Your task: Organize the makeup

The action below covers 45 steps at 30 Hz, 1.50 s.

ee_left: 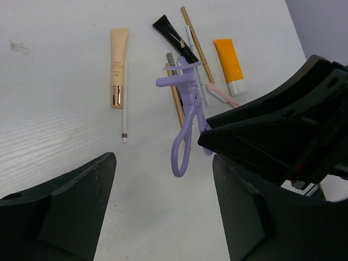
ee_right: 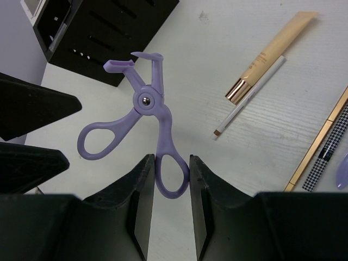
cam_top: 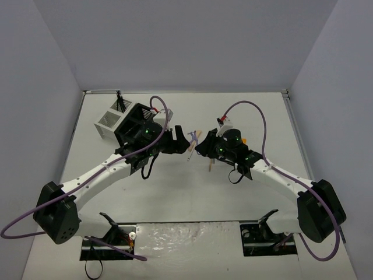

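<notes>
A lilac looped curler (ee_right: 143, 100) hangs above the table, with my right gripper (ee_right: 171, 160) shut on one of its loop handles. Its other loop (ee_left: 181, 155) hangs free just past the tips of my left gripper (ee_left: 163, 163), which stands open with nothing between its fingers. From above, both grippers (cam_top: 180, 140) (cam_top: 201, 146) meet at mid-table around the curler (cam_top: 192, 139). On the table lie a beige tube (ee_left: 118, 68), a white pencil (ee_left: 125, 103), a black tube (ee_left: 175, 37), a tan pencil (ee_left: 196, 43), a pink stick (ee_left: 220, 93) and an orange tube (ee_left: 229, 62).
A black mesh box (cam_top: 137, 119) and a white one (cam_top: 109, 121) stand at the back left, right behind my left wrist. The black box (ee_right: 109, 32) also shows past the curler in the right wrist view. White walls enclose the table.
</notes>
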Each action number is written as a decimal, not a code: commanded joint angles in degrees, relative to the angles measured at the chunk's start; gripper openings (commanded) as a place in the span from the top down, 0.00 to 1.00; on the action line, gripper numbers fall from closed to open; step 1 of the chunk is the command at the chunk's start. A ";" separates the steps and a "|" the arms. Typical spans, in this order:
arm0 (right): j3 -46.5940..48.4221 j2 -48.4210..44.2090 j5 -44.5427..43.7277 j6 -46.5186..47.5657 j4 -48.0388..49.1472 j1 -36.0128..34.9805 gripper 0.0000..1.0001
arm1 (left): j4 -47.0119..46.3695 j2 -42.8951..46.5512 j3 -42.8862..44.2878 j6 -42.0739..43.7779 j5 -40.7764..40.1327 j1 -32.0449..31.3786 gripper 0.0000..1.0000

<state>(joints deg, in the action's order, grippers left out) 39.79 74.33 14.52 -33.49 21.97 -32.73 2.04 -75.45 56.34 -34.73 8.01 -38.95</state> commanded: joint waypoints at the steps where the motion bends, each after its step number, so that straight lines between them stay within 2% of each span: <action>1: 0.29 -2.18 1.39 -3.22 6.29 -0.40 1.00 | -6.77 -0.78 2.20 -1.39 0.70 -1.52 0.34; 11: -0.76 -0.95 2.88 -6.39 9.29 -0.41 1.00 | -10.45 -2.07 1.16 -2.09 -0.41 -2.53 0.53; 20: -1.35 -0.06 4.14 -7.88 11.48 -0.44 1.00 | -11.97 -2.53 1.11 -2.54 -1.15 -3.11 0.65; 23: -1.41 0.03 4.20 -8.02 11.72 -0.49 1.00 | -11.97 -2.60 1.06 -2.80 -1.15 -3.23 0.72; 26: -1.65 -0.06 4.12 -8.35 12.13 -0.41 1.00 | -11.80 -2.42 1.06 -2.80 -1.32 -3.32 0.87; 30: -1.80 -0.06 3.95 -8.52 12.37 -0.40 1.00 | -11.43 -2.24 1.07 -2.80 -1.16 -3.32 0.99; 33: -1.50 -0.13 4.10 -8.15 11.92 -0.48 0.98 | -10.84 -2.10 1.37 -2.58 -1.24 -3.32 1.00; 34: -1.29 -0.19 3.93 -7.99 11.73 -0.45 0.91 | -10.29 -2.02 1.68 -2.27 -1.24 -3.32 1.00; 37: -0.46 -0.58 3.01 -6.95 9.30 -0.37 0.54 | -6.50 -1.14 3.10 -0.16 -2.47 -3.29 1.00; 39: 0.09 -1.32 2.20 -5.62 7.77 -0.22 0.34 | -4.00 -0.09 4.51 1.85 -4.50 -3.15 1.00; 42: 1.32 -3.05 0.23 -3.46 4.14 -0.02 0.16 | 3.00 1.42 7.38 5.11 -7.59 -2.92 1.00; 45: 2.78 -4.81 -1.71 0.00 -1.67 0.46 0.06 | 10.42 2.30 11.82 7.73 -10.57 -1.75 1.00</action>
<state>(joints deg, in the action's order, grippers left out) 38.00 73.80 16.04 -37.98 24.15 -32.67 5.65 -77.85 59.46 -32.20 2.61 -41.84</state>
